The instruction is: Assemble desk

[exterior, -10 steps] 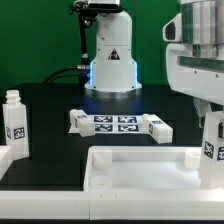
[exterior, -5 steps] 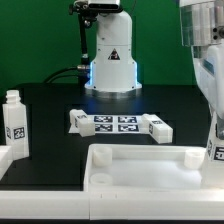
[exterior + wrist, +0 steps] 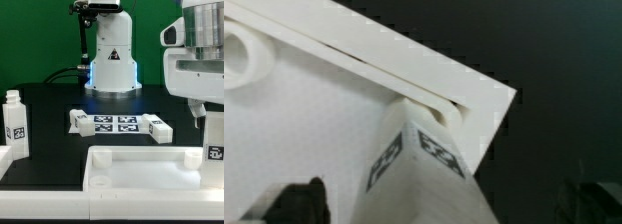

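The white desk top [image 3: 140, 172] lies in the foreground, rim up. In the wrist view its corner [image 3: 331, 130] fills the frame, with one round socket [image 3: 242, 55] free. My gripper [image 3: 212, 120] is open around a white tagged leg [image 3: 214, 150], standing upright at the top's near corner on the exterior view's right. In the wrist view the leg [image 3: 429, 160] runs from between my gripper's [image 3: 446, 215] dark fingers [image 3: 295, 205] into the corner socket [image 3: 438, 108]. Another tagged leg [image 3: 14, 122] stands upright on the exterior view's left.
The marker board [image 3: 118, 123] lies mid-table behind the desk top. The white robot base [image 3: 112, 60] stands at the back. Another white part [image 3: 5, 160] shows at the exterior view's left edge. The table is black, with a green backdrop behind.
The hand turned with the leg half a second ago and has since opened and turned back. The leg stays at the same corner, its tag slightly further right.
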You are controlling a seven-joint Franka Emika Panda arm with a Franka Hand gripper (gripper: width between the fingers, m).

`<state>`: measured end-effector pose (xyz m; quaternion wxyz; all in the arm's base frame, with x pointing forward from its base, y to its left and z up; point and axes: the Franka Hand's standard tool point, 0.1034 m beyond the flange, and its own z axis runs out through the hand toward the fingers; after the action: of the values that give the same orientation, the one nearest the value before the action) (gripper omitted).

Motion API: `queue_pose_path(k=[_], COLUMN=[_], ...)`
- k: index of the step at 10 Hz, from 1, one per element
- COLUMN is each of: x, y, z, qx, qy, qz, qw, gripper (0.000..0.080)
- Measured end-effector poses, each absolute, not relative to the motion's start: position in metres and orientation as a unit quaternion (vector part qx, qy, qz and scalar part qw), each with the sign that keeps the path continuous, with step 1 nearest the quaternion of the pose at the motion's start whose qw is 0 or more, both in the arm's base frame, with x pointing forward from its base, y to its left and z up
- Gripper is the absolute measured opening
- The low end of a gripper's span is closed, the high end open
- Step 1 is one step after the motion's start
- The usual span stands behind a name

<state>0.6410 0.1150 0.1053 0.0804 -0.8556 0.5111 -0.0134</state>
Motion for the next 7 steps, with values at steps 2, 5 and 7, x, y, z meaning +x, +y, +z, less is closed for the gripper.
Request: queue_pose_path(k=[2, 5, 7], x=[0.6411, 0.6397, 0.6399], y=[0.1142, 0.1154, 0.1147], z=[0.1053, 0.1045, 0.1046], qx=[-0.891, -0.966, -0.96], qy=[0.446, 0.252, 0.273], qz=[-0.02, -0.039, -0.038], qw=[0.079, 0.05, 0.051], gripper=[0.0647, 0.0648, 0.0555])
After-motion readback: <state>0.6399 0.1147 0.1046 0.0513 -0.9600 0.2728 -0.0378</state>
